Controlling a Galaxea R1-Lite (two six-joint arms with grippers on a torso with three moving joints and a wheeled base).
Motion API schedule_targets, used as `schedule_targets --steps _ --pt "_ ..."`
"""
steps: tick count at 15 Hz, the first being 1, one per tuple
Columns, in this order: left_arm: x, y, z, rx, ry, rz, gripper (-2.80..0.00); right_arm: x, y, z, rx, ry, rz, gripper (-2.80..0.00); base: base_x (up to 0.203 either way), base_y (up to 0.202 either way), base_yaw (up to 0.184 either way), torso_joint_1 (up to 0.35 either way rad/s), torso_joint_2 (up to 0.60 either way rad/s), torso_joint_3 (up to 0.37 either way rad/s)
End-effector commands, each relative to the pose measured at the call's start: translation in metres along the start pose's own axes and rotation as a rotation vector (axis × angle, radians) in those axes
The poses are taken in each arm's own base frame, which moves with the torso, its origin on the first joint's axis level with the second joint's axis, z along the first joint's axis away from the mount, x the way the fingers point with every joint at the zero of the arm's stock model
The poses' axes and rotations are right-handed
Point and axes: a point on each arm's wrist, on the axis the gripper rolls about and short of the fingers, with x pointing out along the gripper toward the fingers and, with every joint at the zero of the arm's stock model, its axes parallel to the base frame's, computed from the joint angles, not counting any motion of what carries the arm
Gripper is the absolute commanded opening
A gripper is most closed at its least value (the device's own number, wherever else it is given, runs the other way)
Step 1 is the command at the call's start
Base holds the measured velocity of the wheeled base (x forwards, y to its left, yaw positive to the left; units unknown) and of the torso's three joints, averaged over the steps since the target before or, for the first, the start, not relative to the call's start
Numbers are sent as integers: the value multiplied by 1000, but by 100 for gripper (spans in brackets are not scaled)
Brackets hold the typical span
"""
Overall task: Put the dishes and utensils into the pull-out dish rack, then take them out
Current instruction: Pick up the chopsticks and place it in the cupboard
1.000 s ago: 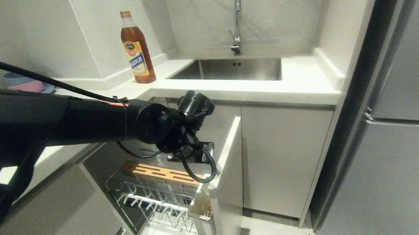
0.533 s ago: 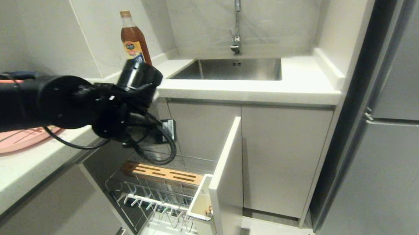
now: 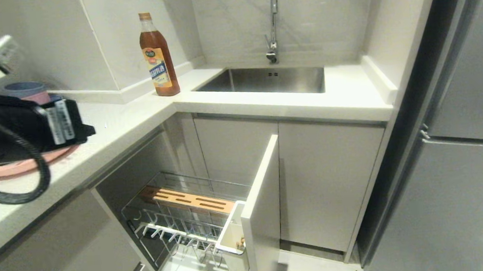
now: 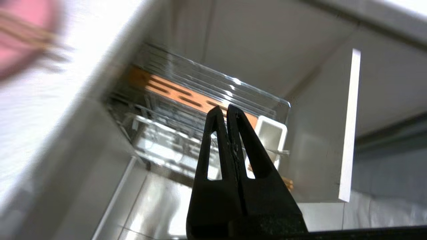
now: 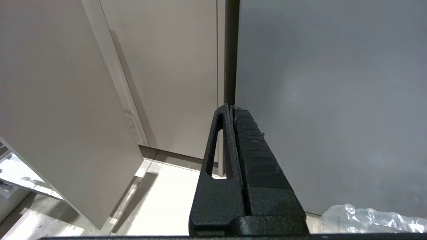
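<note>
The pull-out dish rack [image 3: 175, 225] stands drawn out under the counter, with its wooden strip [image 3: 186, 199], white utensil caddy [image 3: 231, 238] and pale front panel [image 3: 264, 193]. No dishes show between its prongs. A pink plate [image 3: 12, 167] lies on the countertop at far left, partly behind my left arm [image 3: 32, 124]. In the left wrist view the plate [image 4: 20, 50] is blurred, with pale chopsticks [image 4: 28, 30] across it. My left gripper [image 4: 223, 111] is shut on nothing, up over the countertop beside the rack [image 4: 173, 133]. My right gripper [image 5: 230, 108] hangs shut and parked.
An oil bottle [image 3: 158, 56] stands on the counter corner beside the sink [image 3: 263, 81] and faucet [image 3: 274, 22]. Stacked blue and pink bowls [image 3: 26, 93] sit at the back left. A grey fridge [image 3: 460, 158] fills the right. Clear plastic [image 5: 367, 216] lies near the right gripper.
My left arm has risen out of the rack and swung left over the countertop, uncovering the rack and caddy. Its gripper stays shut. The right arm has not moved.
</note>
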Motion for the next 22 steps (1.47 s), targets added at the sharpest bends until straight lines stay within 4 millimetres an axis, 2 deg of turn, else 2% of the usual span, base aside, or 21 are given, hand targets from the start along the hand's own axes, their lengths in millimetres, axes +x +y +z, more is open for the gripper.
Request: schedule_targets --steps 1,4,8,10,13,15,19,22 --pt "-46 28 2 -60 -123 29 -280 0 0 0 0 1 0 -280 0 0 0 0 0 0" --pt "-76 60 2 -112 -228 202 -280 0 0 0 0 1 0 -280 0 0 0 0 0 0" --pt "-86 84 3 -186 -281 430 -280 0 0 0 0 1 0 -280 0 0 0 0 0 0" --pt "-71 95 14 -220 -257 471 -280 0 0 0 0 1 0 -280 0 0 0 0 0 0" --pt "-49 107 46 -327 -256 428 -280 0 0 0 0 1 0 -280 0 0 0 0 0 0" --pt "-26 114 63 -427 -178 399 -280 0 0 0 0 1 0 -280 0 0 0 0 0 0" --pt "32 126 80 -555 -27 380 -280 0 0 0 0 1 0 -280 0 0 0 0 0 0" --pt "63 125 84 -631 40 369 -280 0 0 0 0 1 0 -280 0 0 0 0 0 0"
